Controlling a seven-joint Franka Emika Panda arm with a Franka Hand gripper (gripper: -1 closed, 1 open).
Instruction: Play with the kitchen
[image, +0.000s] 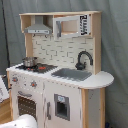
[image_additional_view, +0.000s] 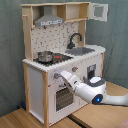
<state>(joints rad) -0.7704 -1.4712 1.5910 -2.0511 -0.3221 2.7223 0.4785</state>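
Observation:
The kitchen (image: 60, 85) is a tall white and light-wood toy unit seen in both exterior views. It has a black faucet (image: 84, 59), a grey sink (image: 72, 74), a small pot (image: 29, 61) on the stovetop, and a hood (image: 39, 29). In the second exterior view my gripper (image_additional_view: 59, 76) reaches in from the lower right. It sits at the knob panel (image_additional_view: 75, 69) just above the oven door (image_additional_view: 64, 97). Whether it touches a knob is hidden. In the first exterior view only a white piece of the arm (image: 22, 122) shows at the bottom left.
An upper cabinet door (image_additional_view: 99, 11) hangs open at the top right. The kitchen stands on a wooden floor (image_additional_view: 20, 120) before a grey curtain (image: 117, 60). The arm's white body (image_additional_view: 95, 91) with a blue light spans the space in front of the lower cabinet.

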